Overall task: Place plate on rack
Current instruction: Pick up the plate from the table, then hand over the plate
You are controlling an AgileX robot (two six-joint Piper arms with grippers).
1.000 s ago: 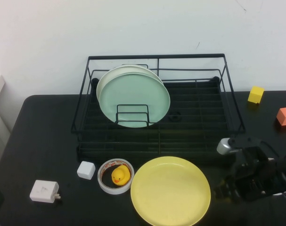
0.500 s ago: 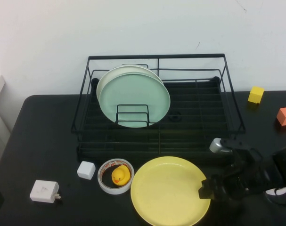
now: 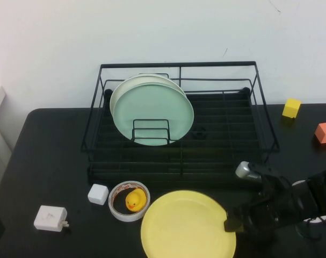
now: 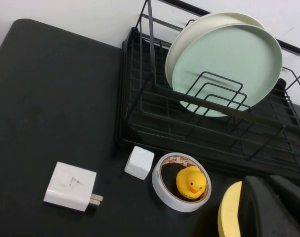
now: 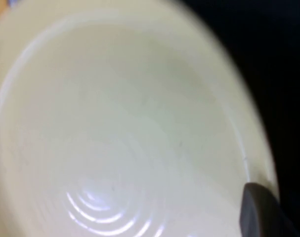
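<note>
One round matte yellow plate point(image 3: 187, 226), right gripper point(image 3: 233, 221) clamping its rim, wire rack point(image 3: 179, 156) behind, left gripper point(image 4: 276, 207) closed.

Yellow plate point(image 3: 187, 226) cut off at 6 o'clock in the high view, its 3 o'clock rim hidden under the right gripper point(image 3: 231, 223). Cream-white plate point(image 3: 131, 86) mostly covered by the mint-green plate point(image 3: 154, 110). Left gripper out of sight

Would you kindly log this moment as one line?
right gripper: at plate right rim, jaws closed on it | left gripper: unseen | rack: plate not yet in
</note>
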